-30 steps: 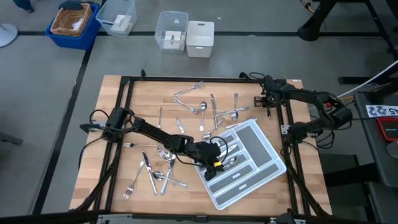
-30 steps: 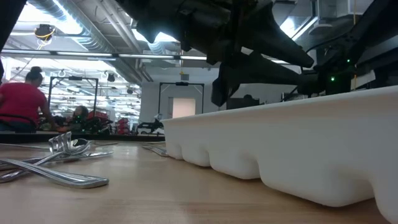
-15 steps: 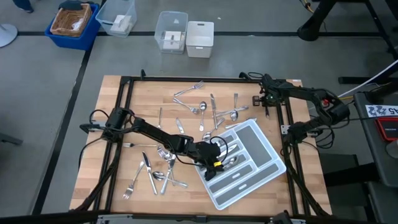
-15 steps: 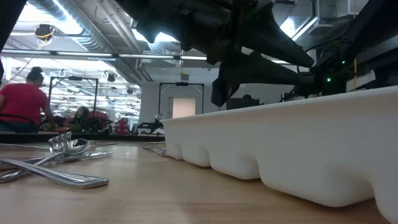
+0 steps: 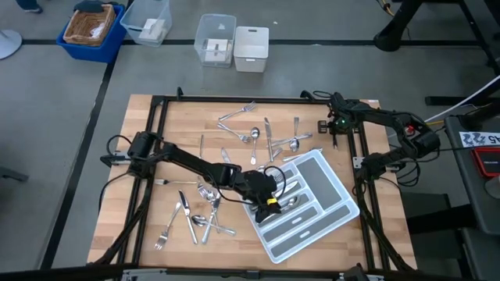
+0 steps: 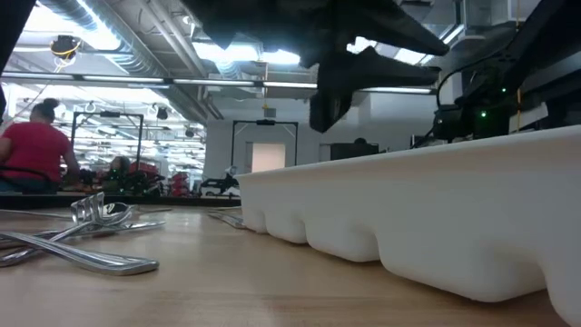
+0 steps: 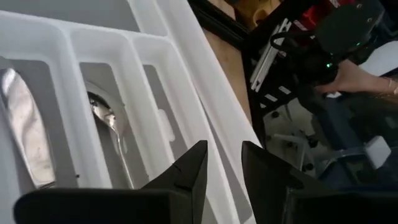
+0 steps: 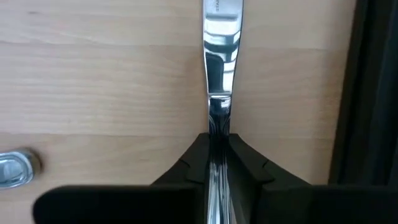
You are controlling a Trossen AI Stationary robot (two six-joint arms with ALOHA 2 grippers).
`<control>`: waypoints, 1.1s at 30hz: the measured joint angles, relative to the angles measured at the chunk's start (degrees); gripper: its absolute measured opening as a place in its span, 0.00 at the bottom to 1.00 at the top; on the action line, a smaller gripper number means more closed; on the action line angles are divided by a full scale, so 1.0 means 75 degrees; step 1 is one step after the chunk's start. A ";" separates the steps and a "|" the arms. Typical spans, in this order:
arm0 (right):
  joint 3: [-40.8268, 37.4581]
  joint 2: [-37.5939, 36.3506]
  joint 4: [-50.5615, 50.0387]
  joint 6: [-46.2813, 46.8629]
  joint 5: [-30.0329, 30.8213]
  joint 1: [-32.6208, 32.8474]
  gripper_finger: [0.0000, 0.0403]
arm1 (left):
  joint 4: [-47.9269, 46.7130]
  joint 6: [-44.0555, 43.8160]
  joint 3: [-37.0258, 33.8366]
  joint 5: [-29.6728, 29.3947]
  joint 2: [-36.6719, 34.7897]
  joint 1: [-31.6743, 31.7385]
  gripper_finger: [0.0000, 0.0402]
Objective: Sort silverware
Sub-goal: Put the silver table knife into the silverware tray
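The silverware lies scattered on the wooden table: one group (image 5: 258, 136) near the far edge, another (image 5: 191, 215) at the near left. A few pieces lie in the light grey tray (image 5: 316, 176). Among them is a spoon (image 7: 109, 118) in one compartment. My left gripper (image 5: 269, 199) hangs open over the tray's left end, and nothing is between its fingers (image 7: 198, 168). My right gripper (image 5: 336, 131) is at the table's far right corner, shut on a table knife (image 8: 219, 37). My right gripper pinches the knife between its two fingers (image 8: 198, 155), where the handle meets the blade (image 8: 219, 115). The knife runs straight out ahead between the fingers, its blade over the wood. I cannot tell whether it is lifted clear.
A black frame rail (image 8: 373, 93) runs close beside the right gripper. Clear boxes (image 5: 215, 39) and a blue basket (image 5: 92, 30) stand on the floor beyond the far edge. A person in red (image 6: 32, 150) is far back in the room. The tray's wall (image 6: 408, 200) fills the low view's right.
My left gripper has risen a little above the tray; in the low view its dark shape has moved upward. The silverware on the table has stayed where it was.
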 joint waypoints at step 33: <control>0.0538 -0.1860 -0.1526 0.0344 -0.1280 0.0020 0.10 | -0.1293 -0.0031 -0.0001 0.0003 -0.0456 0.0515 0.22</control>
